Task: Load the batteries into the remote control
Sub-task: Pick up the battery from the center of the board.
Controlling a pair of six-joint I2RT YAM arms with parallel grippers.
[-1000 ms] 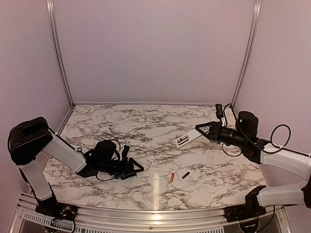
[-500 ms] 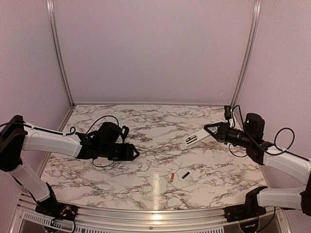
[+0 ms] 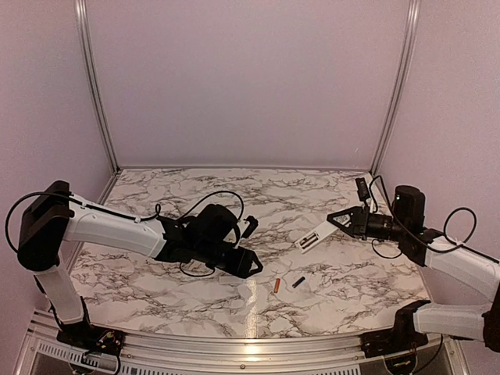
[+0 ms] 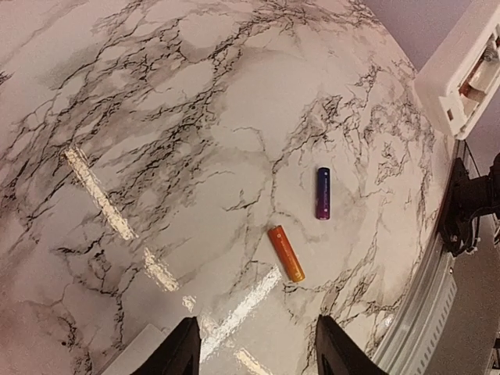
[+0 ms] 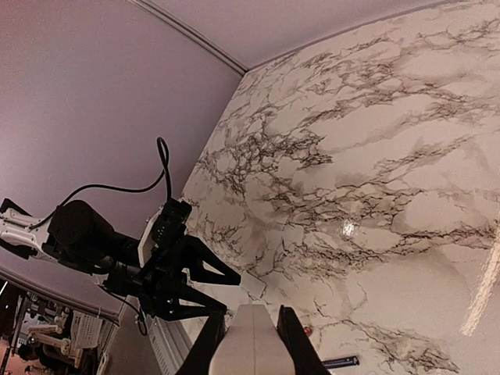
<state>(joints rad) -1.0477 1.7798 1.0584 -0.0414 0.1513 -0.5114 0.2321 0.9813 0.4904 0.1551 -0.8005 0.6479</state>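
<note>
- Tabletop (image 3: 234, 195) with a white and grey marble pattern, seen from above, with 2 robot arms reaching in from the near edge and pale lilac walls behind.
- 2 batteries lie flat on the marble near the front edge, between the arms. They are close together but not touching.
- The orange battery (image 3: 276, 285) lies to the left in the top view, and the black battery (image 3: 298, 281) lies just to its right.
- The left gripper (image 3: 251, 266) is low over the table, just left of the orange battery.
- In the left wrist view its 2 fingers (image 4: 183, 355) are spread wide with nothing between them. Both batteries lie on the marble ahead of them, the orange one (image 4: 286, 253) nearer and the black one (image 4: 323, 193) beyond.
- A small white piece (image 4: 137, 355) lies flat at the bottom edge of that view, just beside 1 finger.
- The right gripper (image 3: 341, 221) is pinching 1 end of the remote control (image 3: 316, 237). The remote is slim and white and sticks out toward the middle of the table, beyond the batteries.
- In the right wrist view the white remote (image 5: 250, 344) sits squeezed between 2 dark fingers (image 5: 293, 340).
- In the left wrist view the remote (image 4: 469, 70) fills the top right corner. A recess with a copper-coloured part shows at its end.
</note>
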